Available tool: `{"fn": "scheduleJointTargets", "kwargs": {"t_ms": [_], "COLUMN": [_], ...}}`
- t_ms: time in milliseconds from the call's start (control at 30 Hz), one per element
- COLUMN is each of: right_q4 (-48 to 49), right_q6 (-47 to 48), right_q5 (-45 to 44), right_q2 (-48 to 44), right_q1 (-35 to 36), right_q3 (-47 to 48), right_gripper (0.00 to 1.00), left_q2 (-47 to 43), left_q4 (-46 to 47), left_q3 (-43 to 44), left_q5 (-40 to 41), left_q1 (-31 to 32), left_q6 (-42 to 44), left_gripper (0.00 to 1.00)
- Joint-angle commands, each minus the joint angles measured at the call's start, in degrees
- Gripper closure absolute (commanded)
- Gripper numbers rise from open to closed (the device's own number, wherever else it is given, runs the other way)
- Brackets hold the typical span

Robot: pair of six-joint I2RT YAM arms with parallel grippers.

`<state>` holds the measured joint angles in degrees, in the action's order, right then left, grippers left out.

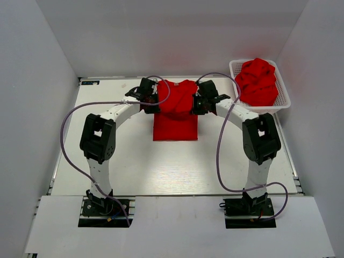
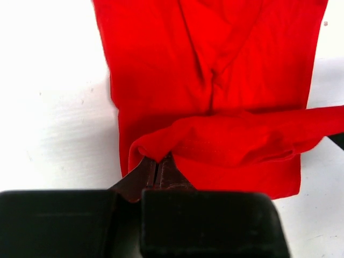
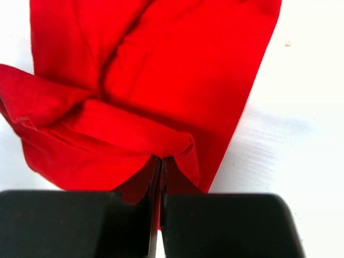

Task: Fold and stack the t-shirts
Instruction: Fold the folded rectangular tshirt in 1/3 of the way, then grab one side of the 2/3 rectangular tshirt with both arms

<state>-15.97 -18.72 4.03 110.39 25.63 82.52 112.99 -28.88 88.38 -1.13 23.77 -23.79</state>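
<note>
Evidently early: one t-shirt lies mid-frame on the desk, narrowed to a strip. The left jaws and right jaws each pinch a corner of its raised near edge. Several crumpled t-shirts wait in the basket, upper right.

Near half: we find bare table between the arms, open for passing.
Far centre: the spread t-shirt, with left gripper and right gripper at its sides, bars our way.
Far right: basket of heaped t-shirts blocks the corner.
</note>
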Motion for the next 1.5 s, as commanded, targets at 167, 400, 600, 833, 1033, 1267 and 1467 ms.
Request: {"fn": "scheduleJointTargets", "kwargs": {"t_ms": [167,400,600,833,1033,1267,1467], "right_q4": [1.82,1.64,3.92,3.40,3.04,5.94,7.70], "right_q6": [0.27,-0.09,-0.35,-1.23,1.41,-0.09,-0.53], "right_q5": [0.80,1.85,3.35,4.49,8.80,13.98,16.62], "right_q2": [3.60,8.16,12.65,14.69,7.48,-6.22,-11.51], "right_q1": [-1.63,-3.12,-4.44,-7.78,-8.23,-7.26,-5.85], "right_q3": [5.72,8.97,14.33,25.40,16.58,-4.19,-18.26], "right_gripper": [1.00,1.00,0.95,0.10,0.10,0.10,0.10], "left_q2": [3.73,6.37,8.29,12.17,4.28,-9.53,-14.99], "left_q4": [3.13,4.36,5.59,-0.28,1.10,7.33,7.88], "left_q3": [5.66,6.89,8.82,24.63,18.26,-8.29,-21.48], "left_q5": [-4.32,-6.08,-6.08,-1.69,-1.59,-8.79,-9.51], "left_q1": [-1.97,-3.12,-4.35,-8.65,-9.27,-7.25,-4.43], "left_q6": [1.99,1.99,0.68,-1.43,0.24,1.55,1.55], "left_gripper": [1.00,1.00,0.71,0.00,0.00,0.00,0.00]}}
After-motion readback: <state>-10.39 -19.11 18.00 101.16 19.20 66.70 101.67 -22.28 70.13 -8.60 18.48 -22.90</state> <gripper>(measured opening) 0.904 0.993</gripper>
